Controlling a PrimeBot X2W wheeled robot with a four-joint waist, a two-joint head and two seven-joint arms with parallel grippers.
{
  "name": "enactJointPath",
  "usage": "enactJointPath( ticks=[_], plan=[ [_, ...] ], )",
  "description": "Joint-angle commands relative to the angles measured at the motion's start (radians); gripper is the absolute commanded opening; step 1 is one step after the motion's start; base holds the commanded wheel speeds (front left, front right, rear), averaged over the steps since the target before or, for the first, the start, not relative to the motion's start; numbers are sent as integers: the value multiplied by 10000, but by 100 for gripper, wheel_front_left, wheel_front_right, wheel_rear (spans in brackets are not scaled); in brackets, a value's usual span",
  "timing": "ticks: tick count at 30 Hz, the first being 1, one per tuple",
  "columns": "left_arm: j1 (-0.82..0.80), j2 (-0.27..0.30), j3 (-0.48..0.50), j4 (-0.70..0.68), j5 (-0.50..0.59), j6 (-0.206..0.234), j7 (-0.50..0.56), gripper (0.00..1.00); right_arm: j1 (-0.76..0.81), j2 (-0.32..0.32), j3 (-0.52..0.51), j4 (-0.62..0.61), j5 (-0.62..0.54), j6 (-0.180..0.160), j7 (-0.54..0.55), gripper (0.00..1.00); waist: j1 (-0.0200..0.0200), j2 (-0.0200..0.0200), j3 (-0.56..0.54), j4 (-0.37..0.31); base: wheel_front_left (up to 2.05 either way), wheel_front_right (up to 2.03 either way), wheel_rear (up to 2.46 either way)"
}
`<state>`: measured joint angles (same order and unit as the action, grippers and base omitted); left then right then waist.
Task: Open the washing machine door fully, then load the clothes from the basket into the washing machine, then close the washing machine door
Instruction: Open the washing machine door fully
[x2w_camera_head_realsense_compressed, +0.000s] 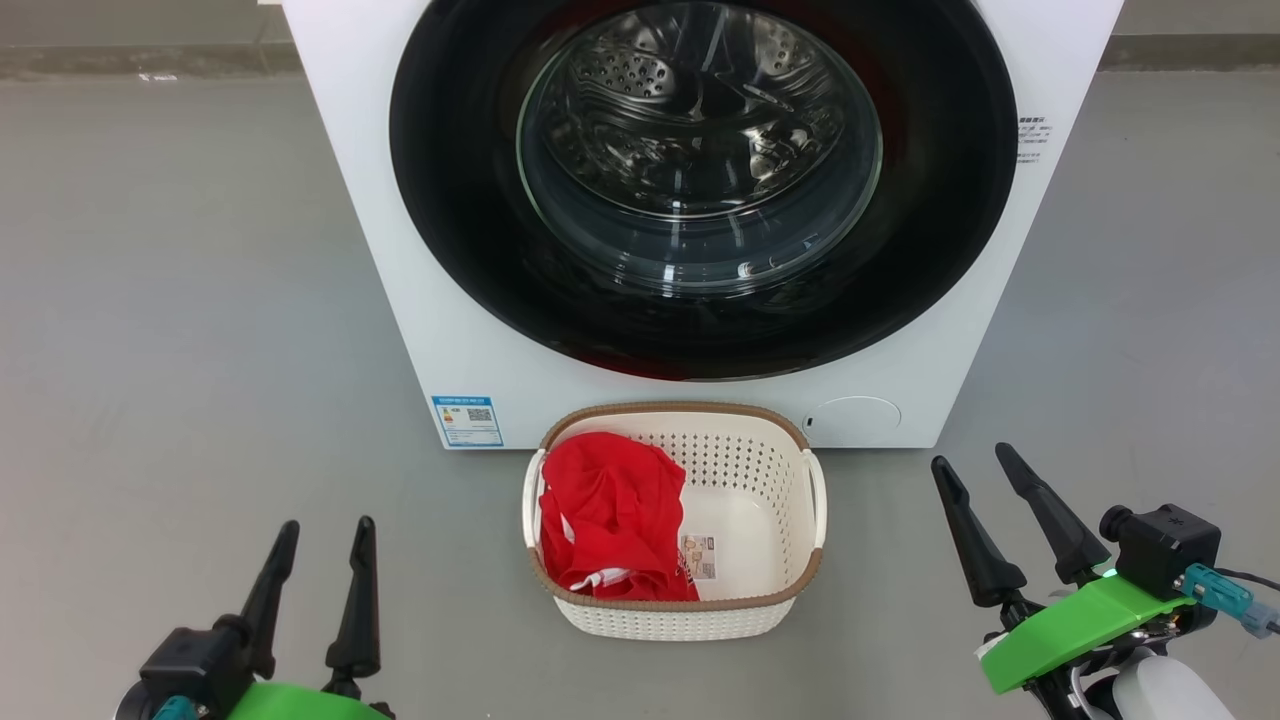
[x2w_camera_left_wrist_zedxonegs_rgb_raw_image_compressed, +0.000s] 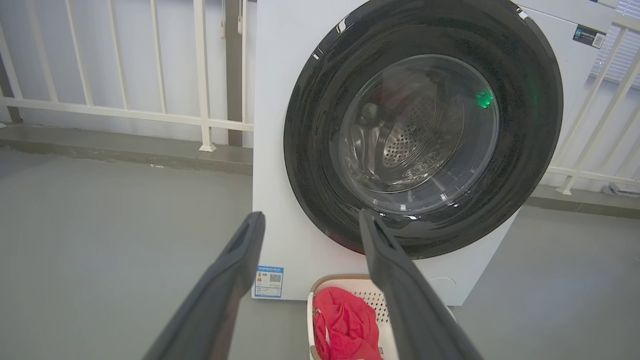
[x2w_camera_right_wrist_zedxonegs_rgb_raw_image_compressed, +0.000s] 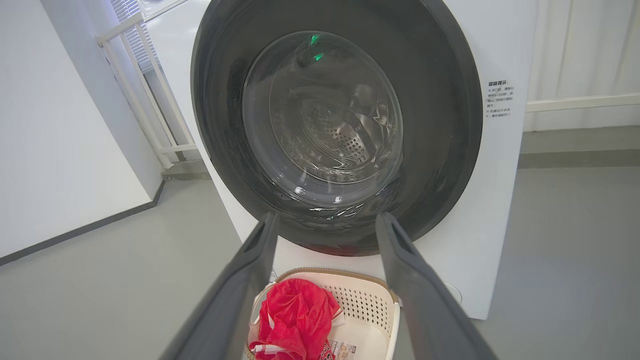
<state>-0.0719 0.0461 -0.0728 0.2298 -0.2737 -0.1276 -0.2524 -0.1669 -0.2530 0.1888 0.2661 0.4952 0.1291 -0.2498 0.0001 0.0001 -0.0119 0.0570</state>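
Observation:
The white washing machine (x2w_camera_head_realsense_compressed: 450, 300) stands straight ahead, its round black door (x2w_camera_head_realsense_compressed: 460, 230) slightly ajar, the steel drum showing through the glass window. On the floor in front sits the cream basket (x2w_camera_head_realsense_compressed: 760, 470) with the red clothes (x2w_camera_head_realsense_compressed: 610, 515) bunched in its left half. My left gripper (x2w_camera_head_realsense_compressed: 328, 530) rests open at the lower left, well short of the basket. At the lower right my right gripper (x2w_camera_head_realsense_compressed: 975, 470) is open too, beside the basket and apart from it. Both wrist views look at the door (x2w_camera_left_wrist_zedxonegs_rgb_raw_image_compressed: 320, 165) (x2w_camera_right_wrist_zedxonegs_rgb_raw_image_compressed: 440, 150) between spread fingers (x2w_camera_left_wrist_zedxonegs_rgb_raw_image_compressed: 235, 270) (x2w_camera_right_wrist_zedxonegs_rgb_raw_image_compressed: 405, 265).
Grey floor (x2w_camera_head_realsense_compressed: 180, 300) lies open on both sides of the machine. A white railing (x2w_camera_left_wrist_zedxonegs_rgb_raw_image_compressed: 125, 110) runs along the wall behind the machine's left. A white wall (x2w_camera_right_wrist_zedxonegs_rgb_raw_image_compressed: 60, 125) with a dark skirting shows in the right wrist view.

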Motion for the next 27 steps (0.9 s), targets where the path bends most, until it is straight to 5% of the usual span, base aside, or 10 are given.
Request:
enactJointPath(
  ticks=[1,27],
  plan=[
    [-377,103,366,-167,117,-31,-93,100,-271,-134,197,-206,-77,16,-120,100,-1,-1,1,2,11,11,-23],
    [-353,126,250,-223,-169,-31,-93,100,-231,-44,-34,-264,-143,16,-120,100,-1,-1,59,-33,80,80,-160]
  ],
)
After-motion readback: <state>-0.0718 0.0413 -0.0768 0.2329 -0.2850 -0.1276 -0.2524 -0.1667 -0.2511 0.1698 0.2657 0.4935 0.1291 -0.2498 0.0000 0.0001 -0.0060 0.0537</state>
